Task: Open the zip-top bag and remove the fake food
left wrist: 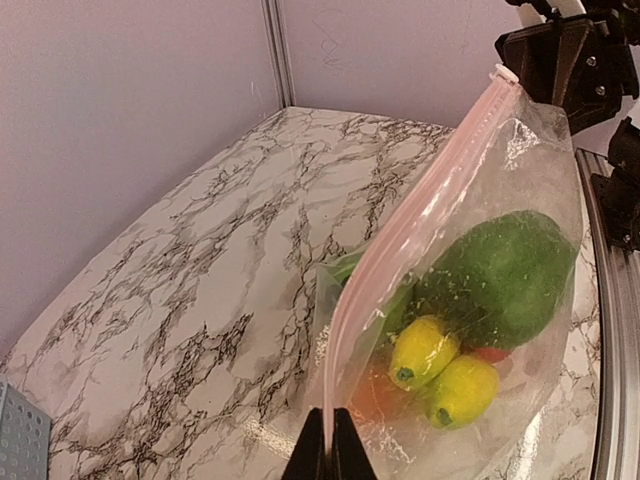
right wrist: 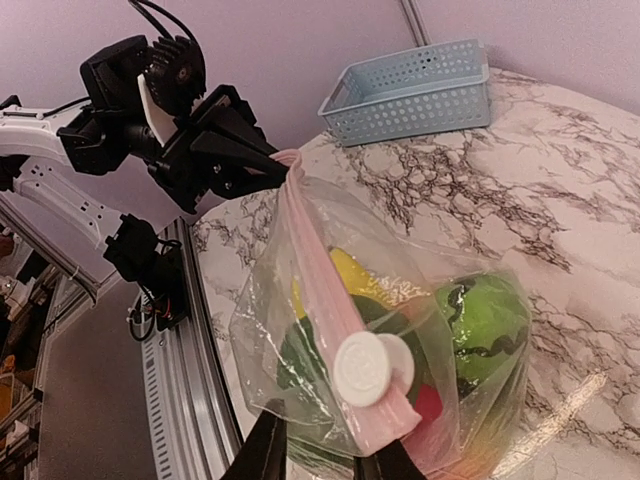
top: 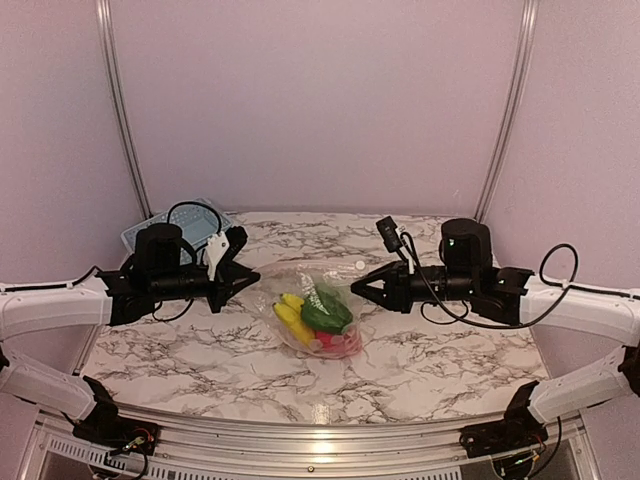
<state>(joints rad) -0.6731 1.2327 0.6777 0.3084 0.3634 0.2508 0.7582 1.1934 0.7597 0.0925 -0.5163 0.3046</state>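
Observation:
The clear zip-top bag [top: 312, 300] hangs stretched between my two grippers over the marble table, its pink zip strip [left wrist: 400, 240] uppermost. Inside lies the fake food: yellow bananas [top: 292, 315], a green piece [top: 326, 312] and red fruit [top: 342, 344]. My left gripper [left wrist: 330, 450] is shut on the strip's left end. At the other end, my right gripper [right wrist: 325, 455] straddles the bag's corner just below the white slider [right wrist: 372, 367]. Its jaws stand partly apart, with crinkled plastic between them and a gap still showing.
A blue lattice basket [top: 150, 228] stands at the back left of the table, behind the left arm. A metal rail [top: 320, 440] runs along the near table edge. Purple walls close in the back and both sides.

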